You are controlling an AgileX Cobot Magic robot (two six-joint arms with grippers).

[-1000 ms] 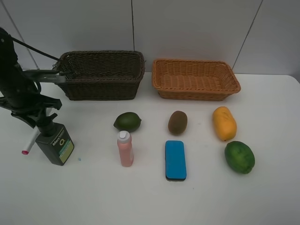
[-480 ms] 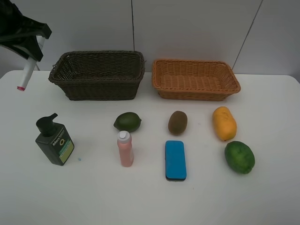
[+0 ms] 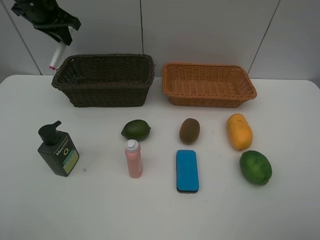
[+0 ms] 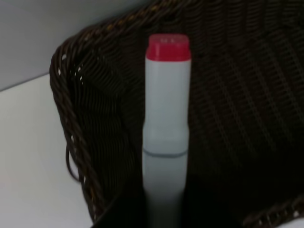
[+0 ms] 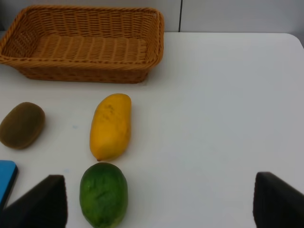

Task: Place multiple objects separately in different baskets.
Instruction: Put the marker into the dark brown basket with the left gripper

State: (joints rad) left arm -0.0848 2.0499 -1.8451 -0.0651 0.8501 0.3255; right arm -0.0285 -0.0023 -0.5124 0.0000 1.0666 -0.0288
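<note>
The small white-pink tube (image 3: 56,56) hangs in the air, tilted with its pink end down, above the left end of the dark brown basket (image 3: 102,92) and clear of the rim. I find the left tool (image 3: 61,34) closed on the tube's upper end. In the left wrist view the tube lies in front of that basket's inner weave, near one corner.

The basket stands at the back of the table (image 3: 100,210), with the light orange-tan basket (image 3: 210,101) just beside it on the right.

On the table in front I note:
- The dark green pump bottle (image 3: 59,152) is upright at far left.
- The smaller green fruit (image 3: 136,130) lies near the upright pink bottle (image 3: 134,159).
- The brown kiwi (image 3: 189,131) lies behind the blue eraser (image 3: 187,170).
- The mango (image 3: 239,131) lies near the larger green fruit (image 3: 255,167).

All of these are apart from one another.

The right tool (image 5: 159,204) is spread wide over bare table and grips nothing. Its fingers (image 5: 42,202) show only in its own wrist view.
</note>
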